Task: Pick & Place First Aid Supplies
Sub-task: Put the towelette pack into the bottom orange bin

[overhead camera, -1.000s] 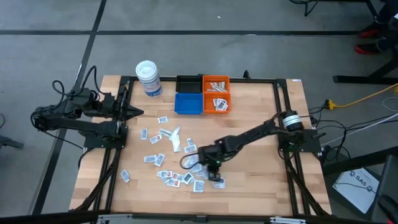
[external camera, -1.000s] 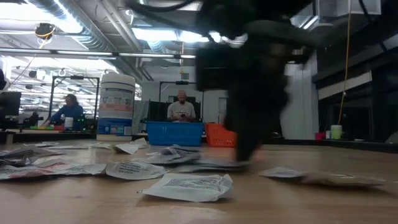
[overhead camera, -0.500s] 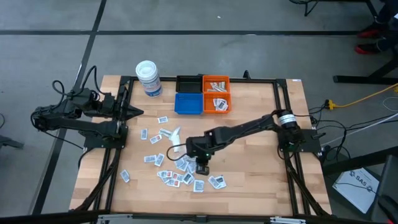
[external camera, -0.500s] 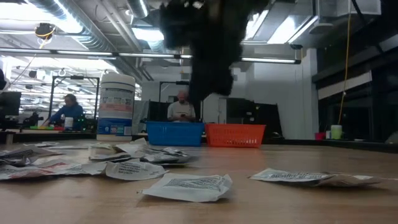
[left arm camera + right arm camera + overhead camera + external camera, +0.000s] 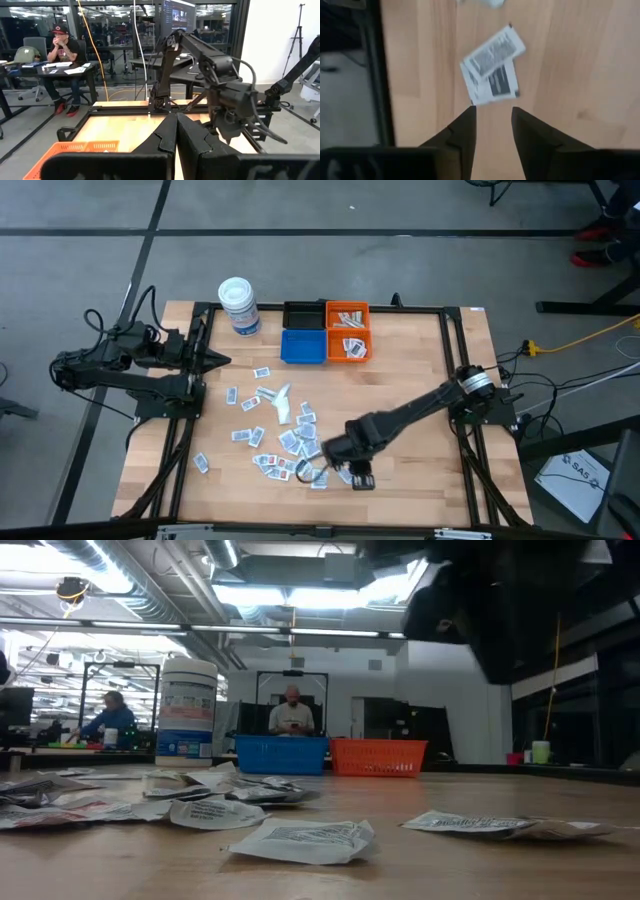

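Note:
Several first aid supplies, small flat white sachets (image 5: 272, 430), lie scattered on the wooden table's middle and near part. More of them lie in the orange bin (image 5: 348, 345). My right gripper (image 5: 358, 478) hangs above the table's near edge, pointing down, open with nothing between its fingers. Two overlapping sachets (image 5: 492, 70) lie flat on the wood just beyond its fingertips (image 5: 465, 125). In the low view it is a dark shape (image 5: 500, 610) high above the sachets (image 5: 300, 838). My left gripper (image 5: 215, 360) waits shut at the table's left edge.
A white tub (image 5: 240, 305) stands at the far left. Beside it stand the black bin (image 5: 303, 314), the blue bin (image 5: 303, 346) and the orange one. The table's black frame rail (image 5: 375, 75) runs close by the right gripper. People sit in the room beyond the table.
My right gripper, which stood low at the sachets by the near edge, has risen clear of the table. It swung toward the left and far side, then came back toward the near edge, above where it started. The sachets lie still on the wood.

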Available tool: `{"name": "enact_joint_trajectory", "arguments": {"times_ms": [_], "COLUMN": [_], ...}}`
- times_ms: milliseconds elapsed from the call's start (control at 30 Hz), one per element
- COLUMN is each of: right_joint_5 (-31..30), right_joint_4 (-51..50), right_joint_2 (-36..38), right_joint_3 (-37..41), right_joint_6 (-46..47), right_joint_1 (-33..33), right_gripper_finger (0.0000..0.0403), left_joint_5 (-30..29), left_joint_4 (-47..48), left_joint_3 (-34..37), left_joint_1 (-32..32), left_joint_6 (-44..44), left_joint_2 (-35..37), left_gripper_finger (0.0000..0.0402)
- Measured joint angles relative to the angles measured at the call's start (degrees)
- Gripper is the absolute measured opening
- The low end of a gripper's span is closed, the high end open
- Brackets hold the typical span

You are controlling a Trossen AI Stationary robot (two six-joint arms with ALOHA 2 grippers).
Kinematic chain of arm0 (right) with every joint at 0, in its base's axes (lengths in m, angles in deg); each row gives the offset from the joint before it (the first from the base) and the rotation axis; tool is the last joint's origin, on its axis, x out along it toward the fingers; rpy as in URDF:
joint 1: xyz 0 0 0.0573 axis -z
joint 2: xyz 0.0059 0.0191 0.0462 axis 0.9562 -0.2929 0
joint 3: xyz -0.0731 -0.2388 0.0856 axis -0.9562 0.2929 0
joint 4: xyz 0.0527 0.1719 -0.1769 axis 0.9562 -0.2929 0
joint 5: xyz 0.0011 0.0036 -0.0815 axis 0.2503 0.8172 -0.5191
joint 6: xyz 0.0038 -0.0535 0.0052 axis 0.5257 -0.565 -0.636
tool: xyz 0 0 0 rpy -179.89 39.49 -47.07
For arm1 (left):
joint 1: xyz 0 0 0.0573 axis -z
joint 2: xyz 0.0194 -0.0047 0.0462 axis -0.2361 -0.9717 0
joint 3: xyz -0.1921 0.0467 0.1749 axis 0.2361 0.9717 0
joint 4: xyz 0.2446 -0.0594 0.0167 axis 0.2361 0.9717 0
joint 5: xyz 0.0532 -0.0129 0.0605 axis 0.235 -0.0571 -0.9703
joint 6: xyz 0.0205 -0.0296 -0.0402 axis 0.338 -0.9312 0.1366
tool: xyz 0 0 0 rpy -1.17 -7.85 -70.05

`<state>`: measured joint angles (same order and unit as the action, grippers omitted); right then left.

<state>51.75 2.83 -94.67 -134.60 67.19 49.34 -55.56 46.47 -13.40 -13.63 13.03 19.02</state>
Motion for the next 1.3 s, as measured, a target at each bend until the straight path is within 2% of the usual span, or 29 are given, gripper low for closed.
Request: {"name": "enact_joint_trajectory", "arguments": {"times_ms": [200,567,733,1100,1300], "right_joint_5": [-7.5,-7.77,-8.14,-13.96,-14.26], "right_joint_4": [0.45,15.92,17.57,24.71,25.37], "right_joint_2": [0.0,-0.02,-0.02,0.21,0.28], "right_joint_3": [1.74,12.28,14.75,20.41,21.31], "right_joint_6": [-3.3,-3.58,-5.11,-6.56,-6.5], "right_joint_1": [-2.29,-3.37,-4.31,-4.68,-4.6], "right_gripper_finger": [0.0123,0.0122,0.0122,0.0122,0.0122], "left_joint_5": [-0.01,0.0,-0.02,-0.01,-0.01], "left_joint_4": [0.0,0.0,0.0,0.0,0.0], "left_joint_3": [0.0,0.0,0.0,0.0,0.0], "left_joint_1": [0.01,0.01,0.0,-0.01,0.01], "left_joint_6": [-0.03,0.01,-0.04,0.01,-0.04], "left_joint_2": [-0.02,0.0,-0.01,-0.02,-0.02], "left_gripper_finger": [0.0004,0.0004,0.0004,0.0004,0.0004]}}
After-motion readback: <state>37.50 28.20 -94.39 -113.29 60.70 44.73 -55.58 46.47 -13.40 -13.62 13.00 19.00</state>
